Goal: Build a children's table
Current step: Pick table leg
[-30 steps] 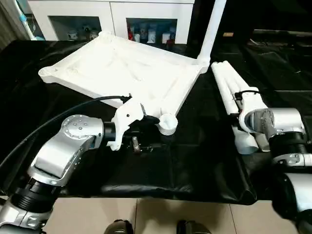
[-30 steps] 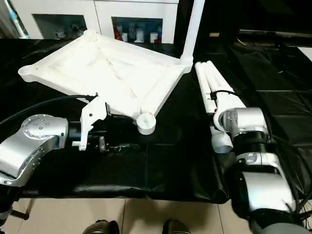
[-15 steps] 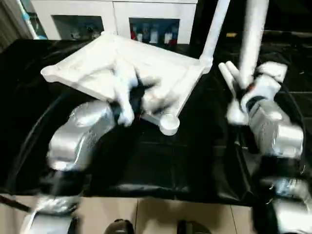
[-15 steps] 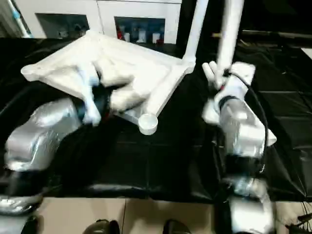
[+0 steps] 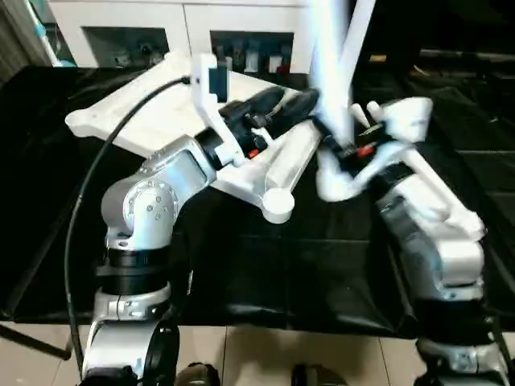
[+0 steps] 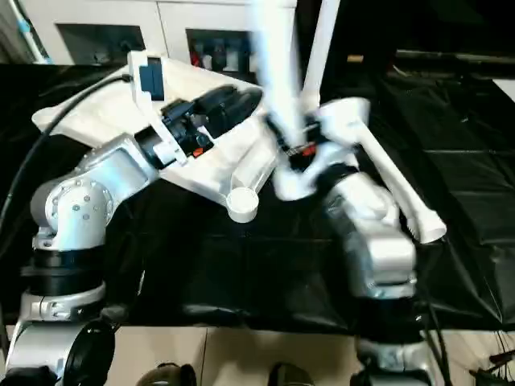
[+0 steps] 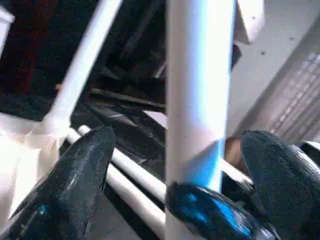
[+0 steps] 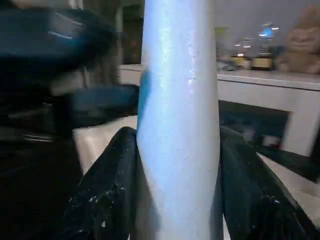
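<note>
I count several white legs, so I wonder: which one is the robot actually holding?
The leg standing upright between the right gripper's fingers; another is already fitted in the tabletop, others lie on the cloth.

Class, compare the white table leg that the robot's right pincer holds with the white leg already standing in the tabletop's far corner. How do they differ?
The held white tapered plastic leg is clamped in the right pincer above the black cloth; the fitted white leg stands in a far corner socket of the white ribbed tabletop. The held leg leans slightly one way, the fitted leg the other. Both are white, round and long.
</note>
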Robot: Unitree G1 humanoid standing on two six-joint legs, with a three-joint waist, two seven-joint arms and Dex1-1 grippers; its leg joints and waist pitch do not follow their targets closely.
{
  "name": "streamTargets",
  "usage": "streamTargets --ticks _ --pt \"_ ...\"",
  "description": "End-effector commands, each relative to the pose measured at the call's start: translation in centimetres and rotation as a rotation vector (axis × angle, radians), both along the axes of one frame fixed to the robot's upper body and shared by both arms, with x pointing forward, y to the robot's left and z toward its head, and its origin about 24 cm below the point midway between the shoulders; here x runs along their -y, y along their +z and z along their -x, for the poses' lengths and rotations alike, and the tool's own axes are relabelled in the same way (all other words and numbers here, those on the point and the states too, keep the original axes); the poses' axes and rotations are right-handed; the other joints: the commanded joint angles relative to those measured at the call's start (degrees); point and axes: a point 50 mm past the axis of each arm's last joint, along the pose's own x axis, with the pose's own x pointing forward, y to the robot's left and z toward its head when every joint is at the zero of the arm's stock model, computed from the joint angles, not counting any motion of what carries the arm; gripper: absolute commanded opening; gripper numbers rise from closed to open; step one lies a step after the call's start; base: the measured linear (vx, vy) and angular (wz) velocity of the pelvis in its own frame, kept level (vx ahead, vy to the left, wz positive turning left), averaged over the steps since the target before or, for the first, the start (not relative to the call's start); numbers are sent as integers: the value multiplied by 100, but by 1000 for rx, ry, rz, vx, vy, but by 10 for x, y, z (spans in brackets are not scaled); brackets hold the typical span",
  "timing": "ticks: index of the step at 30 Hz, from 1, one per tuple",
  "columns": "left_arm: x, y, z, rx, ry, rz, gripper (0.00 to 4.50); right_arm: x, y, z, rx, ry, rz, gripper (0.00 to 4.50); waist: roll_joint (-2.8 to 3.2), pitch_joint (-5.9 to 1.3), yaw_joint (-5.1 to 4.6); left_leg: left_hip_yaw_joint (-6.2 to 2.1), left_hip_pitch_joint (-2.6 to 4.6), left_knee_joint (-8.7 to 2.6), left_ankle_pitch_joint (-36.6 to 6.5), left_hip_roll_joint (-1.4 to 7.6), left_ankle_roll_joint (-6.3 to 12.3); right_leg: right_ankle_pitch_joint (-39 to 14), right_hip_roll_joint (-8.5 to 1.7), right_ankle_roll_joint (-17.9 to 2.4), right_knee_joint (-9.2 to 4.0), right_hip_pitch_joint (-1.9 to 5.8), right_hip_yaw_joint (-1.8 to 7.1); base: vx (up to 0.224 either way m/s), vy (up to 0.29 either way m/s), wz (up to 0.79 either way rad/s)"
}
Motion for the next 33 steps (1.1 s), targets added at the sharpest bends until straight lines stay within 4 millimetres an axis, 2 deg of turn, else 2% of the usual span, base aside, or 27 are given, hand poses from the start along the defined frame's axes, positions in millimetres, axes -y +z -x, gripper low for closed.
streamTargets --ticks 1,2,3,5,11,18,33 --pt "2 7 0 -2 2 24 450 -11 -2 8 18 68 38 181 -78 -529 21 -104 115 -379 -1223 163 288 -1710 -201 -884 -430 313 116 0 0 0" --pt "2 7 0 -2 2 24 450 -11 -2 8 18 68 38 181 -88 -531 20 -101 111 -377 -1213 165 301 -1651 -202 -910 -426 314 119 0 0 0" --pt "3 8 -1 -13 11 24 421 -16 -4 11 16 105 54 181 -92 -523 34 -98 113 -378 -1221 167 340 -1578 -202 -937 -420 311 125 0 0 0" --pt "2 8 -3 -33 33 36 421 -18 -6 13 12 123 64 181 -103 -516 45 -103 108 -381 -1220 167 356 -1587 -206 -935 -425 317 123 0 0 0" --pt "-1 11 -5 -62 46 84 375 -20 -12 11 -19 121 86 181 -133 -486 52 -105 113 -391 -1347 160 272 -1915 -213 -800 -453 300 126 0 0 0" --pt "0 7 -3 -92 40 75 314 -21 -12 9 -21 120 90 181 -158 -481 49 -109 105 -396 -1307 164 288 -1788 -215 -793 -442 299 128 0 0 0" --pt "-4 7 -4 -85 54 66 200 -21 -11 8 -16 117 102 181 -167 -463 39 -115 106 -416 -1406 167 227 -1997 -214 -669 -464 282 131 0 0 0"
